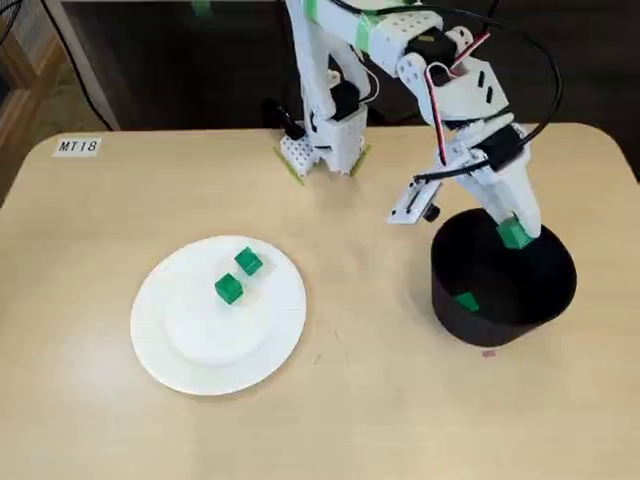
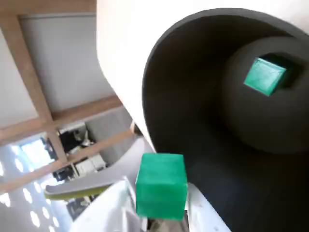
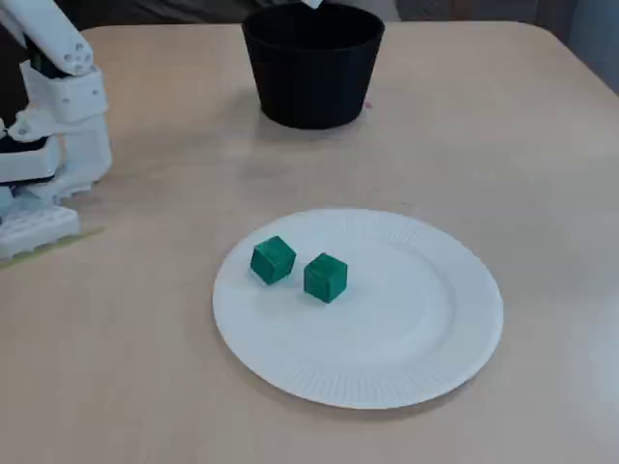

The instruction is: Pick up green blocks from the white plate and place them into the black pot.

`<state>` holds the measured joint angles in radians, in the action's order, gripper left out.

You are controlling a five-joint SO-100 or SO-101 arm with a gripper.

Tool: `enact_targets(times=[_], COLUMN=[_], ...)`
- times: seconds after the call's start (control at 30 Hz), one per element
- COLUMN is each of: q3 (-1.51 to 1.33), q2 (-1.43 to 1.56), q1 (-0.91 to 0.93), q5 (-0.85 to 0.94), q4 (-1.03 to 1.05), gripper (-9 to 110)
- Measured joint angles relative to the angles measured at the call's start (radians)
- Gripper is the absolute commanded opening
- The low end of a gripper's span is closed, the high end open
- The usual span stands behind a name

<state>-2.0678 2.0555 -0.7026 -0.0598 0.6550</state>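
The end effector (image 1: pixel 516 238) is seen at the far right edge of the black pot (image 1: pixel 452 312), which stands on the right side of the counter (image 1: pixel 380 420) in a fixed view. It is clenched on 1 green cube, the held block (image 1: pixel 514 235), which is kept over the pot's opening, close to the rim. In the wrist view the held block (image 2: pixel 161 185) is shown pinched between 2 white fingers (image 2: pixel 120 208), with the pot's dark inner wall (image 2: pixel 193 101) behind it. A second cube, the loose block (image 1: pixel 467 301), is seen lying on the pot's floor, well apart from the held block. It also appears deep inside the pot in the wrist view (image 2: pixel 264 76).

The white plate (image 1: pixel 190 355) is set on the left part of the counter, well apart from the pot. 2 more green cubes are found on it, left of its centre in another fixed view: the far plate block (image 1: pixel 248 262) (image 3: pixel 273 259) and the near plate block (image 1: pixel 228 289) (image 3: pixel 325 276). They are placed just beside one another, and a narrow gap is seen between them from the low side camera.

The arm's white base (image 1: pixel 325 140) is mounted at the far edge of the counter. A label marked "MT18" (image 1: pixel 77 146) is stuck near the far left corner.
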Motion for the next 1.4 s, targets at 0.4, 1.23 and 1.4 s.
enact_targets(times=[0.4, 1.23, 1.4], q3=[0.000, 0.058, 0.058], q2=[0.032, 0.000, -0.037], q1=[0.103, 0.899, 0.982], q5=[0.012, -0.183, -0.334], q4=[0.110, 0.410, 0.368], gripper=[-2, -2, -2])
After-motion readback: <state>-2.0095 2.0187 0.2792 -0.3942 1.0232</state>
